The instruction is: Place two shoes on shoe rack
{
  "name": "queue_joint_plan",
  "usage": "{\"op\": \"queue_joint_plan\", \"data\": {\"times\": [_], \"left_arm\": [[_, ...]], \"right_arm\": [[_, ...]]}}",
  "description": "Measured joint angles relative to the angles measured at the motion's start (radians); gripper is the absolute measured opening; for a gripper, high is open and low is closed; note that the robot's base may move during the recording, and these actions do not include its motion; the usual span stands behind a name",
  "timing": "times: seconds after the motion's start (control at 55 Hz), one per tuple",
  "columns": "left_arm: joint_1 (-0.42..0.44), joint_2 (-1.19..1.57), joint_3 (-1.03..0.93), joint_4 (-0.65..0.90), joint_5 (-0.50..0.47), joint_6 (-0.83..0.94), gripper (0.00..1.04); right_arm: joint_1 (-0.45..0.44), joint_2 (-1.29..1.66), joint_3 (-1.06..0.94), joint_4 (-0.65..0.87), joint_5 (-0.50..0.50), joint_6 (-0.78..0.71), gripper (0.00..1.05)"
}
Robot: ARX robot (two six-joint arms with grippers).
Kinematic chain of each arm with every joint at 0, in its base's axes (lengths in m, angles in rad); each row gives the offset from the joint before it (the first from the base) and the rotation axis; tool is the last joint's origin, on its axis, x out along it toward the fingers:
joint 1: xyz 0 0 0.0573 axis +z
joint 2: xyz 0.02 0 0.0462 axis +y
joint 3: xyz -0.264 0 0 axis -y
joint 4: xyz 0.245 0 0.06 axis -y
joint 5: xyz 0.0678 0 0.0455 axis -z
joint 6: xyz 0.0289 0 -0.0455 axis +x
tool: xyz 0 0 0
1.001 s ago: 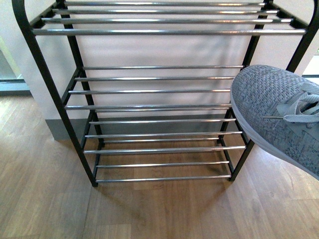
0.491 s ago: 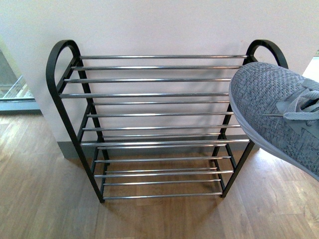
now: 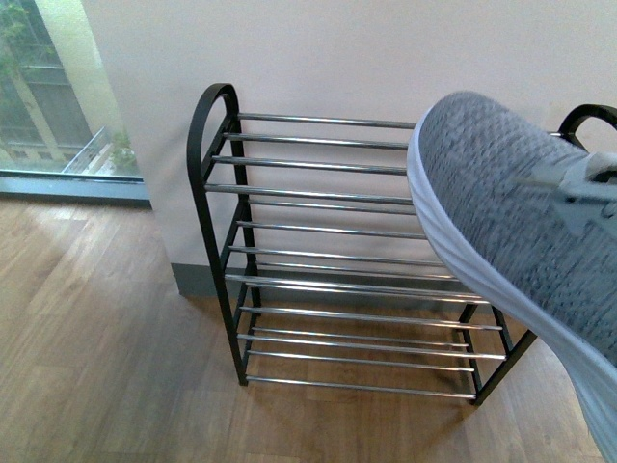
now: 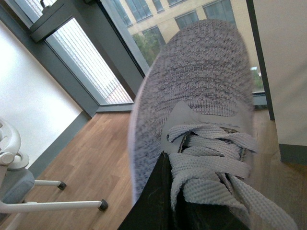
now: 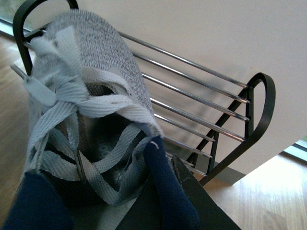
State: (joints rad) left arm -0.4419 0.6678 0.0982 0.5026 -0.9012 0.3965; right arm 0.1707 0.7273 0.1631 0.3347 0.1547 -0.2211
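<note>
Shifted since the earlier front pictures: the black metal-framed shoe rack with rounded top corners and thin silver bars (image 3: 224,183) now lies further right in frame. A tall window (image 3: 58,87) has come in to the left of it. The grey knit sneaker with thick white sole and grey-white laces (image 3: 501,193) looms larger, with its toe raised to the rack's top tier.

1. Right end effector (image 5: 176,194): black, with one finger's outer face showing at the heel end of the grey knit sneaker. It is clamped at the navy collar and carries the shoe clear of the floor.
2. Grey knit sneaker: airborne before the rack's right half, toe toward the rack and tilted upward. It hides the right ends of the upper tiers. Contact with any bar cannot be told.
3. Left end effector (image 4: 156,201): one dark finger is pushed into the shoe mouth beside the laces, the other is hidden. It is closed on the second grey knit sneaker.
4. Second grey knit sneaker (image 4: 192,81): held aloft, toe toward large window panes. Its place relative to the rack cannot be told.
5. Shoe rack: four tiers, standing on the wooden plank floor (image 3: 106,357) with its back against the white wall (image 3: 318,48).
6. Grey skirting (image 3: 198,282): runs along the wall's foot behind the rack.
7. White-based office chair on castors (image 4: 29,191): seen only from the left wrist.
</note>
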Motion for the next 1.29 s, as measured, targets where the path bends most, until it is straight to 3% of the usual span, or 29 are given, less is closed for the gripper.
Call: {"op": "queue_joint_plan", "data": {"times": [0.091, 0.309, 0.582, 0.782, 1.292], "left_arm": [[0.000, 0.000, 0.000, 0.000, 0.001, 0.000, 0.02], [-0.002, 0.000, 0.000, 0.000, 0.019, 0.000, 0.02], [-0.001, 0.000, 0.000, 0.000, 0.002, 0.000, 0.02], [-0.001, 0.000, 0.000, 0.000, 0.014, 0.000, 0.02], [-0.001, 0.000, 0.000, 0.000, 0.013, 0.000, 0.02]], "right_arm": [[-0.010, -0.002, 0.001, -0.005, -0.049, 0.047, 0.01], [-0.005, 0.289, 0.150, 0.103, -0.023, 0.126, 0.01], [-0.116, 0.742, 0.446, 0.143, -0.046, 0.169, 0.01], [-0.219, 0.983, 0.644, 0.140, 0.021, 0.172, 0.01], [-0.298, 1.242, 1.021, -0.022, 0.149, 0.339, 0.01]]}}
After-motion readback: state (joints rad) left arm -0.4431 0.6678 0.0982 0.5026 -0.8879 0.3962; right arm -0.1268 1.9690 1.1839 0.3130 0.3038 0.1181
